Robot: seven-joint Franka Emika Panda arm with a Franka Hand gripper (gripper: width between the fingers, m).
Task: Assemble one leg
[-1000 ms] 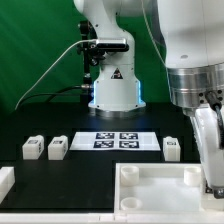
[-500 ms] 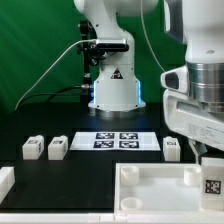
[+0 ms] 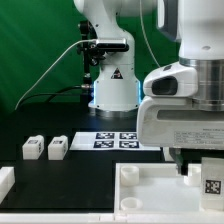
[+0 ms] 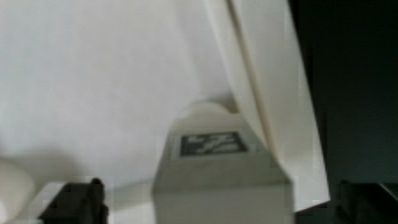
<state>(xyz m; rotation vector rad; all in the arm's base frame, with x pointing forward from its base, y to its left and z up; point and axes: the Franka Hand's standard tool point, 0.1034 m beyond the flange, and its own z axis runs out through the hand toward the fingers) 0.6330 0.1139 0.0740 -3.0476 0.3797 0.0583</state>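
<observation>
Gripper (image 4: pixel 214 205) jaws apart, nothing held. Leg (image 3: pixel 212 183) stands seated in panel (image 3: pixel 150 180) corner. Risk: a finger snags leg on retract, unseating it if not fully screwed.

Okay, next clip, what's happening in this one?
A robot arm is putting a leg onto a big white panel. The leg stands upright at the panel's corner on the exterior view's right, and the hand above it is open, so the leg looks let go. Three more legs wait on the black table, beside the marker board.
</observation>
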